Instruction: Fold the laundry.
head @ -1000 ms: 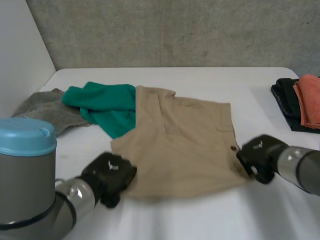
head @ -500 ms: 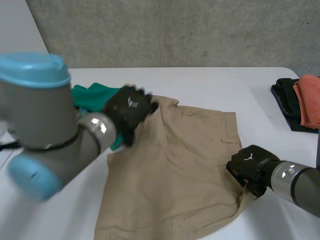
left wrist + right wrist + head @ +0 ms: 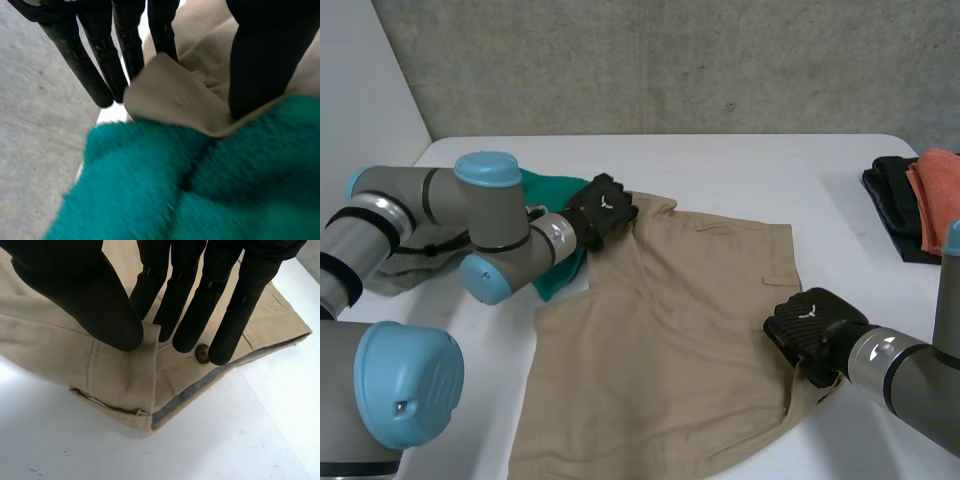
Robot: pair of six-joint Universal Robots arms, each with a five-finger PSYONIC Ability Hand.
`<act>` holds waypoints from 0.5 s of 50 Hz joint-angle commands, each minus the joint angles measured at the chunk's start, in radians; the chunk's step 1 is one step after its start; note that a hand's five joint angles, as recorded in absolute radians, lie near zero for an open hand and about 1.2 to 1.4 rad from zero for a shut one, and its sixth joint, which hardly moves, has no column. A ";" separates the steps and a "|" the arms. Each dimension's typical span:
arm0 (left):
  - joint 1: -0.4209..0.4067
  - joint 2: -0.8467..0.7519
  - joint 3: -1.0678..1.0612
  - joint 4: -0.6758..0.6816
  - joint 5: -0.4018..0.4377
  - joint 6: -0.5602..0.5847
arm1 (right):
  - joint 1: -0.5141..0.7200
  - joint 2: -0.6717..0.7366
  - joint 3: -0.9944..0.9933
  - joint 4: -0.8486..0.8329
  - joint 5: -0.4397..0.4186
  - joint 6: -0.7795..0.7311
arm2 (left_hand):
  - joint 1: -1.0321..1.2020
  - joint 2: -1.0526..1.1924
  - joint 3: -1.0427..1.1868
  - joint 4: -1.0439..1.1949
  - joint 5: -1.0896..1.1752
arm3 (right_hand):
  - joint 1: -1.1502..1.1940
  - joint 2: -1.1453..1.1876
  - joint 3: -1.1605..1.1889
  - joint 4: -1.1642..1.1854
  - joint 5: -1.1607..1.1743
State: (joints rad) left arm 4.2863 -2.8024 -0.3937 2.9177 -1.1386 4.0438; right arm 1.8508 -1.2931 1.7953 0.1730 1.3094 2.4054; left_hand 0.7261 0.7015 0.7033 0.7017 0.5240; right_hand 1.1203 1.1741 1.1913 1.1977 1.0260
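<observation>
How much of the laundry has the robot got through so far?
Done: a stack of folded cloths lies at the right edge of the table. In hand: the left hand pinches a far corner of the tan shorts, the right hand their edge by the button; no fold yet. Left: the shorts and the crumpled green and grey towels.

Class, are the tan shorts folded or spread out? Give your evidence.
Spread out: the tan shorts lie open across the table. The left hand pinches a far corner over the green towel, the right hand the buttoned edge.
</observation>
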 commanded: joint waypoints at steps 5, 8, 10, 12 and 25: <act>0.013 0.222 -0.319 0.130 -0.211 0.031 | -0.007 -0.006 -0.001 -0.010 -0.001 0.004 | 0.670 0.695 0.693 0.695 0.698 | 0.276 0.222 0.205 0.199 0.196; 0.020 0.294 -0.457 0.278 -0.250 -0.029 | -0.004 -0.006 0.001 -0.010 -0.001 0.004 | 0.670 0.695 0.693 0.695 0.698 | 0.276 0.222 0.205 0.199 0.196; 0.021 0.325 -0.519 0.330 -0.244 -0.049 | -0.001 -0.006 0.003 -0.009 -0.001 0.004 | 0.670 0.695 0.693 0.695 0.698 | 0.276 0.222 0.205 0.199 0.196; 0.032 0.365 -0.609 0.348 -0.242 -0.068 | 0.005 -0.006 0.003 -0.006 0.002 0.004 | 0.670 0.695 0.693 0.695 0.698 | 0.276 0.222 0.205 0.199 0.196; 0.076 0.467 -0.725 0.166 -0.399 -0.216 | 0.021 -0.012 0.004 0.005 0.004 -0.002 | 0.490 0.515 0.513 0.514 0.518 | 0.276 0.222 0.205 0.199 0.196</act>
State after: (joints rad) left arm 4.3509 -2.3678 -1.1126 3.1968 -1.4836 3.9272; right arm 1.8647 -1.3039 1.7985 0.1716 1.3133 2.4052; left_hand 1.1490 1.1924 1.1673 1.1907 0.9685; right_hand 1.1203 1.1741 1.1913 1.1977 1.0263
